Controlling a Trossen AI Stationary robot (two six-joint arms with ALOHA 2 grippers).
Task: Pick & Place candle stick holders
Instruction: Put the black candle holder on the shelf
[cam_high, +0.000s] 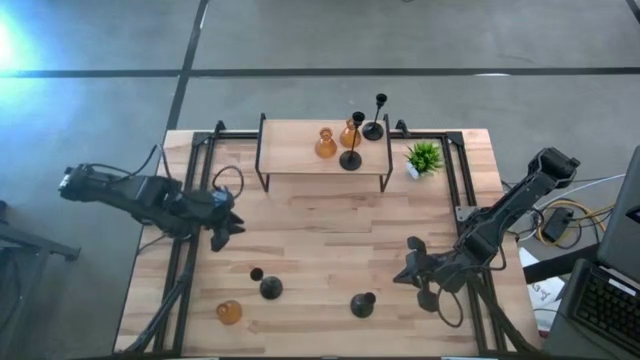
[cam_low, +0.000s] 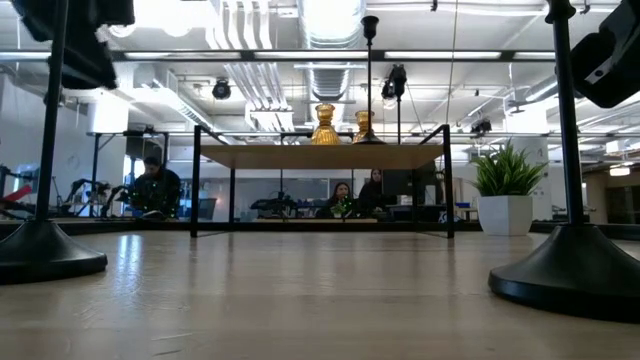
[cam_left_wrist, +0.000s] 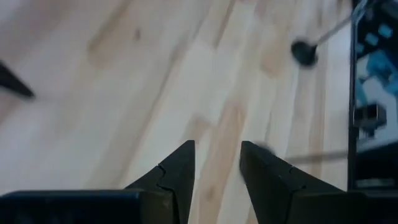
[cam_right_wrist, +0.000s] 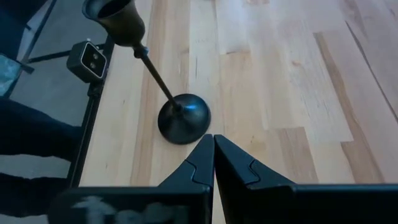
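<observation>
On the near part of the table stand two black candle stick holders (cam_high: 270, 288) (cam_high: 362, 305) and one amber one (cam_high: 229, 312), each on its round base. Two more amber holders (cam_high: 326, 143) and two black ones (cam_high: 350, 160) stand on a raised shelf (cam_high: 300, 165) at the far middle. My left gripper (cam_high: 225, 228) (cam_left_wrist: 217, 149) hovers open over bare wood at the left, with nothing between its fingers. My right gripper (cam_high: 410, 262) (cam_right_wrist: 213, 138) is shut, slanting down just short of the base (cam_right_wrist: 183, 118) of the right-hand black holder.
A small green potted plant (cam_high: 424, 158) stands to the right of the shelf. Black frame rails (cam_high: 190, 200) run along both table sides. The middle of the table (cam_high: 330, 230) is bare wood. People sit in the room beyond the far edge (cam_low: 340, 195).
</observation>
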